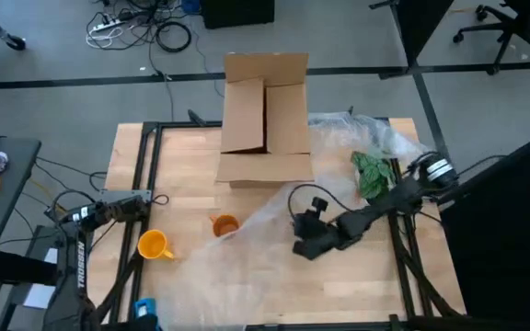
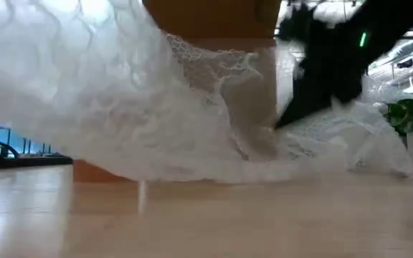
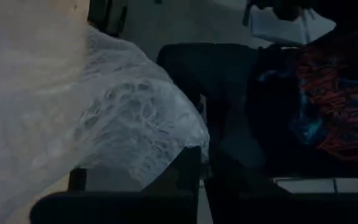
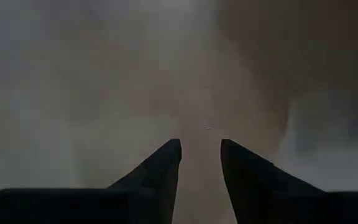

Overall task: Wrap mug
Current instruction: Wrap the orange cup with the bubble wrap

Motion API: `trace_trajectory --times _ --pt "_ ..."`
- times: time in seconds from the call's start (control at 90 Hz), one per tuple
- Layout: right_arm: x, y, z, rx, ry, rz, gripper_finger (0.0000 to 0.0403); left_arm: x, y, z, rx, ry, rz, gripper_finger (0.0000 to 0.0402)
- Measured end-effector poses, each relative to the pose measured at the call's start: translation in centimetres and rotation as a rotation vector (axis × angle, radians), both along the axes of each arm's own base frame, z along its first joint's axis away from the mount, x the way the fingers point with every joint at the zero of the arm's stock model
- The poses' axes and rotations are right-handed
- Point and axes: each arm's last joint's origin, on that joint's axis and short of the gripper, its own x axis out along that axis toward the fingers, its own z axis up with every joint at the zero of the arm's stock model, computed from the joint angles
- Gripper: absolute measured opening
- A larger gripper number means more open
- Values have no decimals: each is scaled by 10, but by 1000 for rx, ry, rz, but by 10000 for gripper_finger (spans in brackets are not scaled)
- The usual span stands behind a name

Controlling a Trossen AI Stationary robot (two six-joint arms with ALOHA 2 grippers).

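The yellow-orange mug (image 1: 155,245) stands on the wooden table near its left front, its handle toward the right. A crinkly clear plastic sheet (image 1: 274,248) is spread from the far right to the near middle; in the low view the sheet (image 2: 106,93) rises high. My right gripper (image 1: 304,246) (image 4: 201,146) is open above the sheet's middle, fingers pointing down at it (image 2: 278,126). My left gripper (image 1: 150,199) is at the table's left side, just beyond the mug; the sheet (image 3: 104,124) shows close before its camera. My right gripper comes at the plastic sheet from above, slanting from the table's right, and its fingertips (image 2: 282,122) reach down to the sheet's surface. Nothing shows between the fingers, and I cannot tell whether they touch the sheet.
An open cardboard box (image 1: 265,119) stands at the far middle. A small orange thing (image 1: 224,224) sits at the sheet's left edge. A green plant stands in a white pot at the right beside the sheet. Bare wood shows between the box and the mug.
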Motion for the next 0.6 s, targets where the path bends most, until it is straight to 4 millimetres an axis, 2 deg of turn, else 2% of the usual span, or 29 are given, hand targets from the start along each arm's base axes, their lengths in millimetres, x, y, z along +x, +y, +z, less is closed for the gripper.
trace_trajectory --times 0.1,0.233,0.311,0.378,0.467,0.533,0.6 --pt "0 6 -21 150 134 67 98 -1 2 -1 28 6 2 0" --pt "-4 35 -23 383 213 178 93 -1 5 -3 59 0 17 0" --pt "-10 60 -9 559 239 246 87 0 5 -3 49 3 32 0" --pt "-15 81 4 634 227 331 82 0 5 -3 40 10 55 0" --pt "-19 103 40 653 105 446 76 1 6 -3 34 10 76 0" --pt "-26 105 59 577 30 449 71 1 6 -3 36 8 77 0" --pt "-34 97 62 457 18 394 67 2 6 -3 38 7 79 0"
